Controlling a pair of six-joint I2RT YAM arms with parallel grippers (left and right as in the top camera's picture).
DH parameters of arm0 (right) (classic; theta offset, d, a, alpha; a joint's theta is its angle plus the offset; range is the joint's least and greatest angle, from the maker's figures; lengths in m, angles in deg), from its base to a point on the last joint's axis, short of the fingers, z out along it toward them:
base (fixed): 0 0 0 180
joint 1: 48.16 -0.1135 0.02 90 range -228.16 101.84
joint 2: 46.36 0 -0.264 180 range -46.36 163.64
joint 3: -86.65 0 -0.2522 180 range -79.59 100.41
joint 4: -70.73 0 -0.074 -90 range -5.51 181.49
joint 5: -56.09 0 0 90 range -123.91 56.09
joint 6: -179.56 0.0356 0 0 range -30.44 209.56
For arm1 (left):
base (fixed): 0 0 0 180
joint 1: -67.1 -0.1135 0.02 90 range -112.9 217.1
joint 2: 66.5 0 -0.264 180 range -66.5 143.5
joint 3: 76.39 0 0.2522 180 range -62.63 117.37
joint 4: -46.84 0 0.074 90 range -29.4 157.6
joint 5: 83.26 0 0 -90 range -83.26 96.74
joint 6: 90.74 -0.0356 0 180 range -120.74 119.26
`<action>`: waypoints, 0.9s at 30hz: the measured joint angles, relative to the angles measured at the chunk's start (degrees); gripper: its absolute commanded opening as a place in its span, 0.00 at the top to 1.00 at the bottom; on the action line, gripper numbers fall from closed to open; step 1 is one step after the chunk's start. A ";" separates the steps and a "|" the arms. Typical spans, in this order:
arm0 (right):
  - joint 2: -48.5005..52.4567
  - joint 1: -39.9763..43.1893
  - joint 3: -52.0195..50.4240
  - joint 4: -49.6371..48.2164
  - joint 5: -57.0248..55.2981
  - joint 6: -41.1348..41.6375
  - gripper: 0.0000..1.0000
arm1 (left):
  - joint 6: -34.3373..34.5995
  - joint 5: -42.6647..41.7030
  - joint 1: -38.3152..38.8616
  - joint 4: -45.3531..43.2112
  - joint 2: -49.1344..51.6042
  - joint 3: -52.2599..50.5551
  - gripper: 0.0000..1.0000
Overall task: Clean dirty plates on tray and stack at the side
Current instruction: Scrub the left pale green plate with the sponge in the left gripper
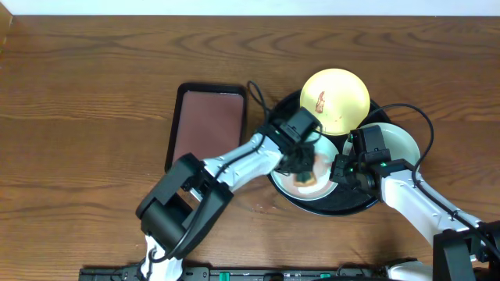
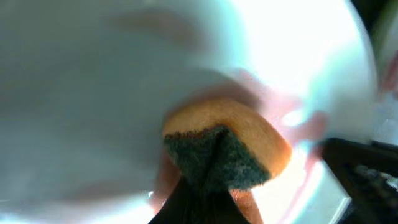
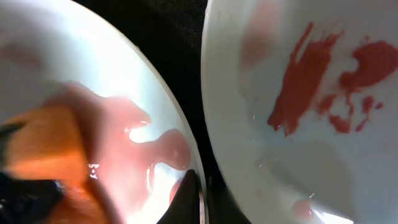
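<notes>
The black tray (image 1: 344, 208) holds three plates. The pale yellow plate (image 1: 336, 100), with a red-brown smear, lies at the tray's far edge. My left gripper (image 1: 305, 165) is shut on an orange sponge with a green pad (image 2: 224, 149) and presses it on the middle mint-blue plate (image 1: 322, 195), which is wet with pink smears (image 3: 124, 124). My right gripper (image 3: 200, 190) is shut on that plate's right rim (image 1: 338, 168). The second mint-blue plate (image 3: 311, 124) lies to the right with red smears on it, partly under my right arm in the overhead view (image 1: 402, 140).
A rectangular reddish-brown tray (image 1: 209, 125) lies on the wooden table (image 1: 78, 117) left of the black tray. Cables loop over the black tray's left and right edges. The arm bases stand at the table's front edge.
</notes>
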 measured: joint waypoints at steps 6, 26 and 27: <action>0.00 0.00 0.04 0.02 0.00 0.02 0.99 | -2.49 2.05 -6.58 5.84 -0.59 0.52 0.93; 0.00 0.00 0.04 0.04 0.33 0.17 0.99 | -3.17 8.22 4.74 -6.43 0.28 0.46 0.93; 0.00 0.00 0.04 0.07 0.28 0.17 0.99 | -2.40 7.80 5.77 -6.69 0.31 0.46 0.93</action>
